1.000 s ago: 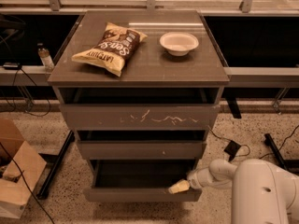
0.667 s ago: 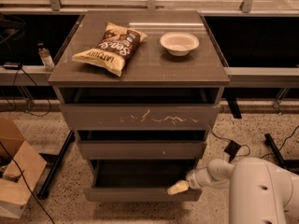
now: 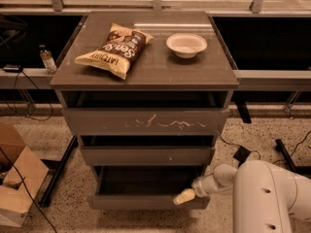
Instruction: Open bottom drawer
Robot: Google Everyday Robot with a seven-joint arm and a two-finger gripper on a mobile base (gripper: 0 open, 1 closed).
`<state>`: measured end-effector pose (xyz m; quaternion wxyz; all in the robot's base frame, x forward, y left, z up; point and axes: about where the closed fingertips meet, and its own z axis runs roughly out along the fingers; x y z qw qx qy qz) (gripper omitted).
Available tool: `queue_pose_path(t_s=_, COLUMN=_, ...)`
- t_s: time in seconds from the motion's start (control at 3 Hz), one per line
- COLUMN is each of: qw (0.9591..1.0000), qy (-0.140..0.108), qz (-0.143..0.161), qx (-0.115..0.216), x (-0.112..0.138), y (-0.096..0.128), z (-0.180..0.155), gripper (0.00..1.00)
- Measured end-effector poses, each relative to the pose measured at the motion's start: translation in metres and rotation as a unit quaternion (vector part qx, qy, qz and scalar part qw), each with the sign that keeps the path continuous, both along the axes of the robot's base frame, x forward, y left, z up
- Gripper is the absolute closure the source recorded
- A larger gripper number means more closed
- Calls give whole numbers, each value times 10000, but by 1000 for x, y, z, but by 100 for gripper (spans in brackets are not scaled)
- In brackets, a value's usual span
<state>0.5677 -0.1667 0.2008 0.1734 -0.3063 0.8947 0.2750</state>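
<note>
The bottom drawer [image 3: 146,201] is a plain grey-brown front at the foot of the cabinet. It stands pulled out, and its dark inside [image 3: 146,180] shows from above. My gripper [image 3: 183,196] is at the drawer's right end, its pale tip lying over the top edge of the front. The white arm [image 3: 265,193] reaches in from the lower right. Above are the mid-sized front [image 3: 146,155] and the tall scratched front [image 3: 146,122].
A chip bag [image 3: 114,49] and a white bowl [image 3: 186,44] sit on the cabinet top. A cardboard box [image 3: 17,181] stands on the floor at left. A small bottle [image 3: 47,58] sits on the left ledge. Cables and a black plug [image 3: 241,154] lie at right.
</note>
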Motion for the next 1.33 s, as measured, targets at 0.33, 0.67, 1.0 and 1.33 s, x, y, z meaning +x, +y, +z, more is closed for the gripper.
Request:
queue_pose_path(t_s=0.33, qw=9996, qy=193, qz=218, qx=-46, x=-14, y=6, z=-3, gripper=18)
queue_pose_path(t_s=0.67, qw=9996, qy=193, qz=218, qx=-46, x=-14, y=6, z=0, gripper=41)
queue_pose_path(t_s=1.0, qw=9957, qy=621, qz=683, qx=-62, x=-49, y=17, z=-12, gripper=64)
queue_pose_path(t_s=1.33, qw=9956, qy=637, qz=686, qx=-66, x=-48, y=17, z=-8, gripper=55)
